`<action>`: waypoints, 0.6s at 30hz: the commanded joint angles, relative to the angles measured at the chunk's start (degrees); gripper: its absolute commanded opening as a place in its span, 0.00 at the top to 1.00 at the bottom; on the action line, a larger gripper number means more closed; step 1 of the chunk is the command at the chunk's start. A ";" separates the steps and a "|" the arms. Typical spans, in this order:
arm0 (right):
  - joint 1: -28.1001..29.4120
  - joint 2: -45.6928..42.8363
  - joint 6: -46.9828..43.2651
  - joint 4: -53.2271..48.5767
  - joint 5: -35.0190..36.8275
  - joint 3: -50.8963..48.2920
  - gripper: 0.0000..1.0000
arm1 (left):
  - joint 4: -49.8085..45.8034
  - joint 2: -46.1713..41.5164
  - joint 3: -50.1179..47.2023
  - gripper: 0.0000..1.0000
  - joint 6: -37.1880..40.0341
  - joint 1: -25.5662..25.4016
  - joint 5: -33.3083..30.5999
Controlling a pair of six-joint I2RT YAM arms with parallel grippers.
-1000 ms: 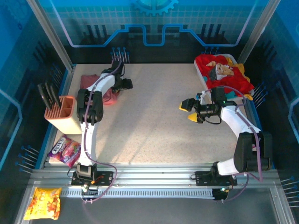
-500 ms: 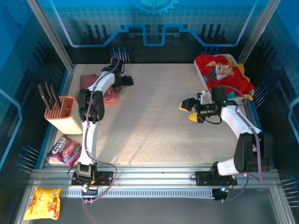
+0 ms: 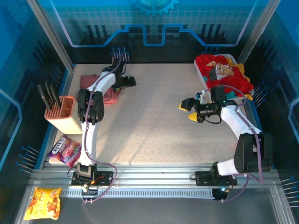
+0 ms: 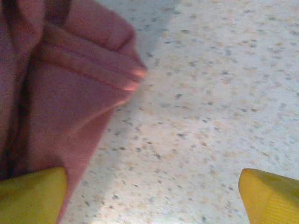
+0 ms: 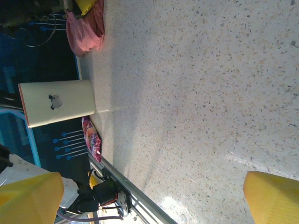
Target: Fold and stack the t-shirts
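A dusty rose-pink t-shirt [image 3: 93, 84] lies bunched at the table's far left; in the left wrist view its folded edge [image 4: 70, 88] covers the left side. My left gripper [image 3: 131, 82] hovers at that shirt's right edge, open, with bare table between its yellow fingertips [image 4: 30, 198] and the cloth just beside the left one. Red, yellow and teal t-shirts [image 3: 223, 71] are heaped in the white tray [image 3: 204, 80] at the far right. My right gripper [image 3: 188, 112] is open over the table's middle right, empty. The pink t-shirt [image 5: 84, 28] is also in its view, far off.
An orange holder with dark knives [image 3: 60, 112] stands at the left edge, also seen as the holder [image 5: 58, 107] from the right wrist. A pink candy bag [image 3: 65, 150] lies in front of it. An orange-yellow snack bag [image 3: 43, 203] lies beyond the front rail.
My left gripper's jaws have opened wider and it has shifted slightly right, off the pink t-shirt's edge. The right arm has not moved.
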 commanded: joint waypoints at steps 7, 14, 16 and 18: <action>1.12 -0.07 0.01 -0.06 -0.32 1.90 0.00 | -1.86 -7.11 3.55 0.01 1.81 -1.65 2.26; 1.00 -2.36 -4.48 -2.86 5.55 5.01 0.00 | 3.16 -17.26 -6.24 0.01 3.73 -3.34 3.54; 1.03 -2.79 -6.92 -3.46 9.00 6.26 0.00 | 5.64 -22.34 -11.63 0.01 3.86 -3.50 4.22; 0.90 -4.43 -8.39 -1.25 13.44 5.69 0.00 | 10.04 -28.69 -18.80 0.01 3.85 -3.67 3.97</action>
